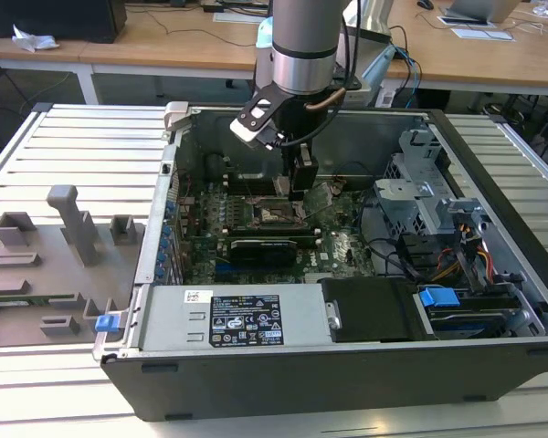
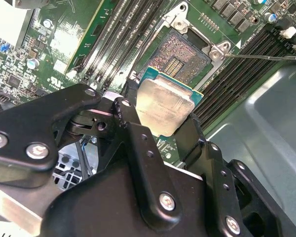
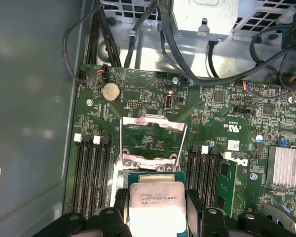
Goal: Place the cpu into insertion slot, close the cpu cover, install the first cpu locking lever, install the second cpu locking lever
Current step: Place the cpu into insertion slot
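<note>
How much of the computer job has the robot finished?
Nothing looks finished yet. In hand: the gripper is shut on the cpu and holds it over the insertion slot, whose pins are bare. Left: the cpu is not seated, the cpu cover stands open, and a thin locking lever is swung out, not latched.

The arm [image 1: 303,36] is formed as a grey cylinder ended by a shiny silver band, a black cable [image 1: 346,47] is led beside it, and the gripper [image 1: 300,187] is built from matte black linked plates, which are fastened with silver screws [image 2: 166,200].
</note>
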`<action>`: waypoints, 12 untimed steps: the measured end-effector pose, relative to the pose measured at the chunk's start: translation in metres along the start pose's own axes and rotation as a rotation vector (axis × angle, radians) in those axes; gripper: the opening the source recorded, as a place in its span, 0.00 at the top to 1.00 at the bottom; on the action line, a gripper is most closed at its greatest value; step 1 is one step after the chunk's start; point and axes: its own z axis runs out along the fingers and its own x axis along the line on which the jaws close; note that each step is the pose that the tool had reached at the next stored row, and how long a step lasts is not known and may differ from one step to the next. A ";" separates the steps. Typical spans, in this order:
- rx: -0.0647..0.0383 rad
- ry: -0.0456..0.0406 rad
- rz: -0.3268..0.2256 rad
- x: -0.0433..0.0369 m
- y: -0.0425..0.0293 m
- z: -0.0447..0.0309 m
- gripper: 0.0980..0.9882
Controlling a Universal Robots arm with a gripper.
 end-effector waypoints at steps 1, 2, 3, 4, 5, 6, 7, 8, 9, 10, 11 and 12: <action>0.000 0.0000 0.000 0.0000 0.0000 0.0000 0.50; 0.000 0.0001 -0.001 0.0000 0.0000 0.0000 0.50; 0.000 0.0000 -0.001 0.0000 -0.0004 0.0001 0.50; 0.000 0.0000 -0.001 0.0001 -0.0011 0.0002 0.50; 0.000 0.0000 -0.001 0.0002 -0.0022 0.0003 0.50; 0.000 0.0000 0.000 0.0004 -0.0046 0.0006 0.50; 0.000 0.0000 0.000 0.0005 -0.0058 0.0008 0.50; 0.000 0.0001 0.000 0.0007 -0.0076 0.0012 0.50; 0.000 0.0001 0.000 0.0009 -0.0094 0.0019 0.50; 0.000 0.0001 0.000 0.0010 -0.0101 0.0027 0.50; 0.000 0.0000 0.000 0.0010 -0.0108 0.0037 0.50; 0.000 0.0000 0.000 0.0011 -0.0112 0.0044 0.50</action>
